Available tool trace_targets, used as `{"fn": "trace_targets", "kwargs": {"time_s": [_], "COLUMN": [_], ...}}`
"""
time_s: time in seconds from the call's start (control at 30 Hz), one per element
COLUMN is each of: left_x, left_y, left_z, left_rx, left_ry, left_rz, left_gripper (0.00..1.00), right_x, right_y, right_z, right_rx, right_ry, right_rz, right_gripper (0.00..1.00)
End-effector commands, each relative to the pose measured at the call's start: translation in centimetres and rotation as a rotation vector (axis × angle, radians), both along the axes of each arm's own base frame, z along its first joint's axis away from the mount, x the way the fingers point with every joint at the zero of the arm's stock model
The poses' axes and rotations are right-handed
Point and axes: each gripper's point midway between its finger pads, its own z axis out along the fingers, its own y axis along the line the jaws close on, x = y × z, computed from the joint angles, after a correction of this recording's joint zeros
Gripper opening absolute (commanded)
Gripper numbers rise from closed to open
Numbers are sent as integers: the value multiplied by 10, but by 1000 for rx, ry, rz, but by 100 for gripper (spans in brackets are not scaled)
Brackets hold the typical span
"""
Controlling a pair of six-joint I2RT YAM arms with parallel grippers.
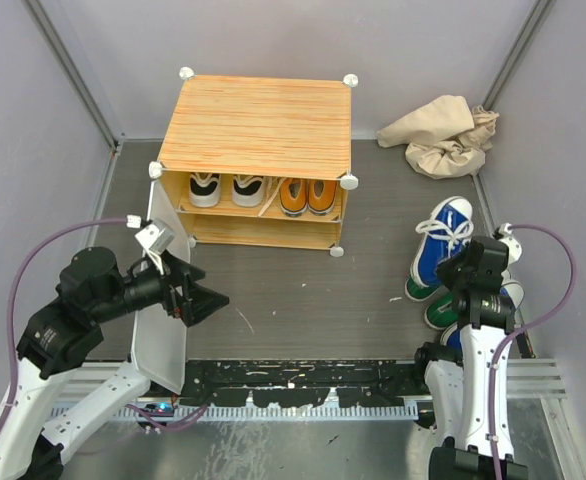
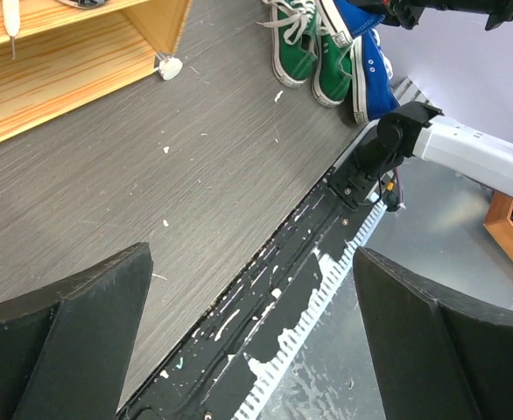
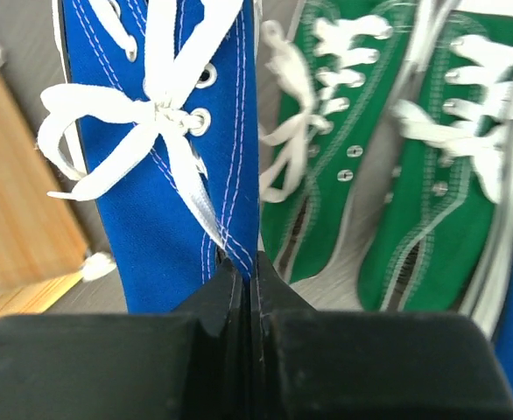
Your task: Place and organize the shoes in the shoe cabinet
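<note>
The right gripper (image 3: 249, 282) was pinching the soft cloth side of the blue shoe (image 3: 173, 175), low on the right of the top view, beside the green shoes (image 3: 414, 201). The shoe looked light and floppy, so a hold near the heel seemed best. The left gripper (image 2: 252, 254) was spread wide, with nothing in it.

Pale grey-lilac walls (image 1: 273, 40) close in three sides, with slanted metal posts (image 1: 73, 70) at the far corners. The table (image 1: 293, 290) is dark grey wood-grain, flecked with white scuffs. A crumpled beige cloth (image 1: 443, 135) lies in the far right corner. Lighting is soft and even.
</note>
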Motion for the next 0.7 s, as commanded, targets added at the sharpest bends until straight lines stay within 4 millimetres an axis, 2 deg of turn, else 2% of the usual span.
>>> {"fn": "trace_targets", "kwargs": {"time_s": [0.0, 0.13, 0.23, 0.4, 0.67], "left_x": [3, 5, 5, 2, 3], "left_y": [0, 5, 7, 15, 23], "left_z": [31, 35, 37, 35, 33], "left_rx": [-55, -57, -57, -44, -8], "left_ry": [-66, -72, -66, -47, -37], "left_rz": [18, 57, 71, 103, 142], "left_gripper": [98, 98, 98, 98, 98], "right_x": [30, 42, 39, 16, -27], "right_y": [43, 89, 126, 148, 155], "right_z": [38, 22, 11, -8, -28], "right_rx": [63, 29, 16, -22, -48], "right_ry": [-148, -102, -78, -22, 71], "right_rz": [255, 401, 453, 447, 543], "right_gripper": [1, 1, 1, 1, 1]}}
